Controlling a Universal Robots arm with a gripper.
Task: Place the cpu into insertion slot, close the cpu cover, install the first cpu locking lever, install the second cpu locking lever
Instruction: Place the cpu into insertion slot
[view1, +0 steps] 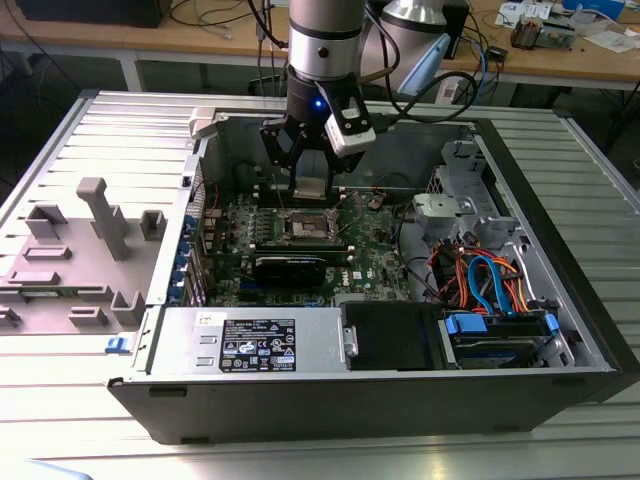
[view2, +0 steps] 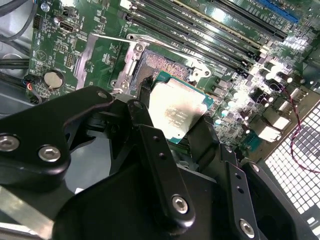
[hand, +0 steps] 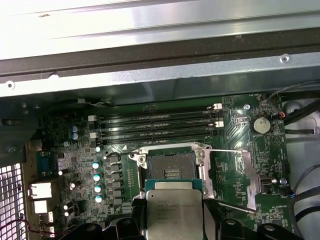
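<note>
We have the black gripper (view2: 177, 120) clamped on the small, flat, silvery-topped square cpu (hand: 172, 212), hanging near the dark-centred, metal-rimmed square insertion slot (hand: 170, 165), and we judge it should go down level, edges squared, unforced.

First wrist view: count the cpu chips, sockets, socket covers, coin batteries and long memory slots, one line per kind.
silvery-grey square cpu chip: 1
square metal-rimmed insertion slot: 1
thin silvery cpu cover, swung open: 1
round silver coin battery: 1
long black memory slots: 4
Total: 8
</note>
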